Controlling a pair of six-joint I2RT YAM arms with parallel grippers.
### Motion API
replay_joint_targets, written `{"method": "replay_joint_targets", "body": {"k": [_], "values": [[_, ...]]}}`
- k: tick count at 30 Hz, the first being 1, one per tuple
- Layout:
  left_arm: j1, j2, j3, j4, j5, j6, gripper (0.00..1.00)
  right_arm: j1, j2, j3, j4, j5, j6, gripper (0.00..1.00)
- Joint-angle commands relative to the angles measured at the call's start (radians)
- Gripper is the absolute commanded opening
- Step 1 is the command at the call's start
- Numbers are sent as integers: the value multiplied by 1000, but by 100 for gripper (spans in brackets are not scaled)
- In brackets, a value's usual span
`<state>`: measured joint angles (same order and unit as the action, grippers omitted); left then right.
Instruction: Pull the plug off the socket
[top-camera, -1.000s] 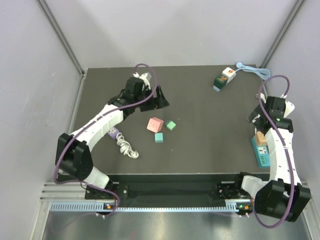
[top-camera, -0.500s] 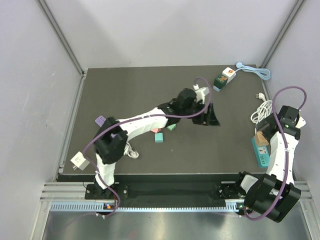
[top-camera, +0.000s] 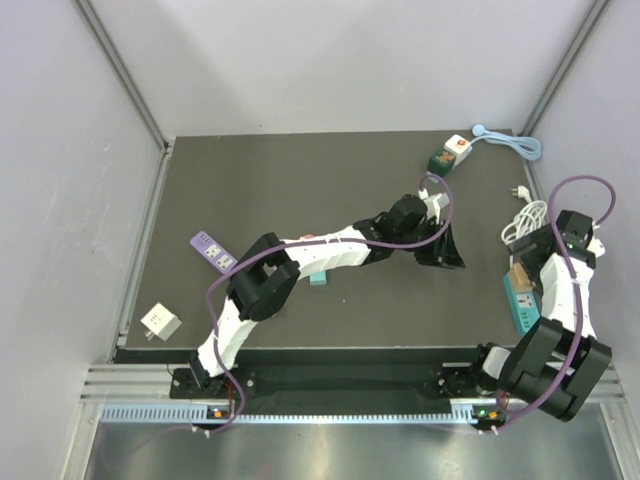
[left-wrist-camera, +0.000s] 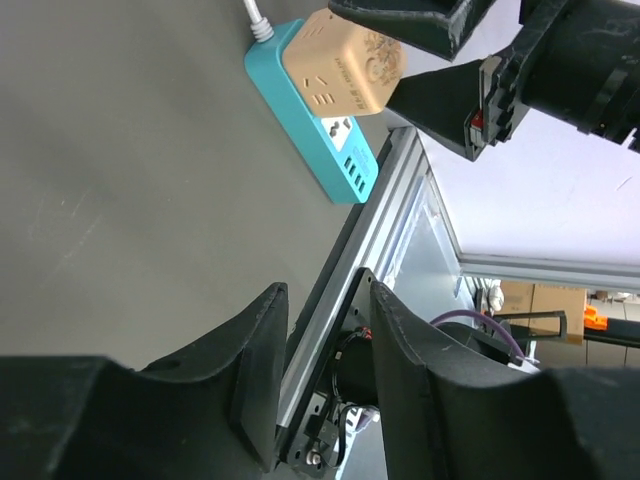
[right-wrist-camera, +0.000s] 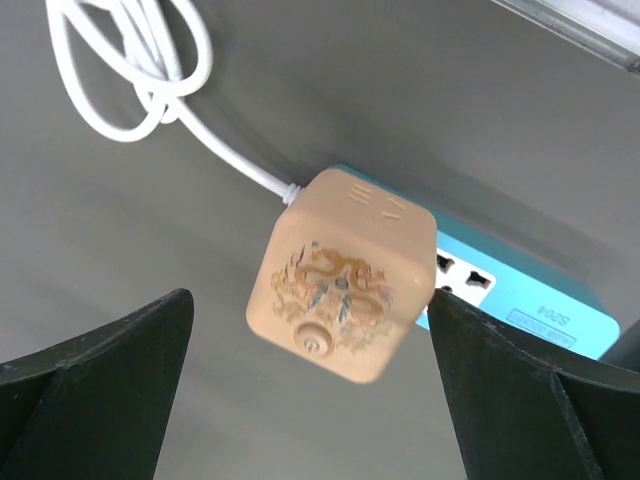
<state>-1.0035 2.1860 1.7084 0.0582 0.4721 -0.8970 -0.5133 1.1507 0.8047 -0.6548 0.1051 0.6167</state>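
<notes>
The plug is a tan cube adapter (right-wrist-camera: 345, 275) with a dragon print, seated on one end of a teal power strip (right-wrist-camera: 520, 290) at the table's right edge (top-camera: 522, 303). My right gripper (right-wrist-camera: 310, 300) is open, with one finger on each side of the cube (top-camera: 519, 277) and not touching it. My left gripper (top-camera: 452, 258) reaches across to the middle right, still short of the strip. In the left wrist view its jaws (left-wrist-camera: 328, 295) stand partly open with nothing between them, and the cube (left-wrist-camera: 345, 62) and strip (left-wrist-camera: 310, 130) lie ahead.
The strip's white cord (top-camera: 525, 215) lies coiled behind it. A green and white socket (top-camera: 447, 158) with a light blue cable (top-camera: 510, 140) sits at the back right. A purple strip (top-camera: 212, 250) and a white adapter (top-camera: 160, 320) lie at the left. A teal block (top-camera: 318, 277) shows under the left arm.
The left arm has swung from the back left across the table to the middle right, and its jaws have narrowed. The right gripper stays open at the tan cube.
</notes>
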Motion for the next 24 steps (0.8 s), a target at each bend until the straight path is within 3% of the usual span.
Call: {"method": "replay_joint_targets", "body": {"k": [1,6,14,18,20,21,24], "values": [[-4,4,74,34,0,-2,43,-11,33,4,66,34,60,100],[-4,40,143,-23,-26,36,38,-11,61,10,57,31,106,97],[-4,31,134,-52,-72,139,33,-11,76,-16,44,94,123,84],[-4,31,142,-77,-93,211,30,-11,102,7,24,119,107,63],[-3,41,143,-66,-99,224,27,-11,113,13,27,120,91,49],[-3,49,145,-28,-99,224,25,-11,118,27,21,123,84,37],[0,98,201,0,-86,224,18,-11,129,50,4,142,66,20]]}}
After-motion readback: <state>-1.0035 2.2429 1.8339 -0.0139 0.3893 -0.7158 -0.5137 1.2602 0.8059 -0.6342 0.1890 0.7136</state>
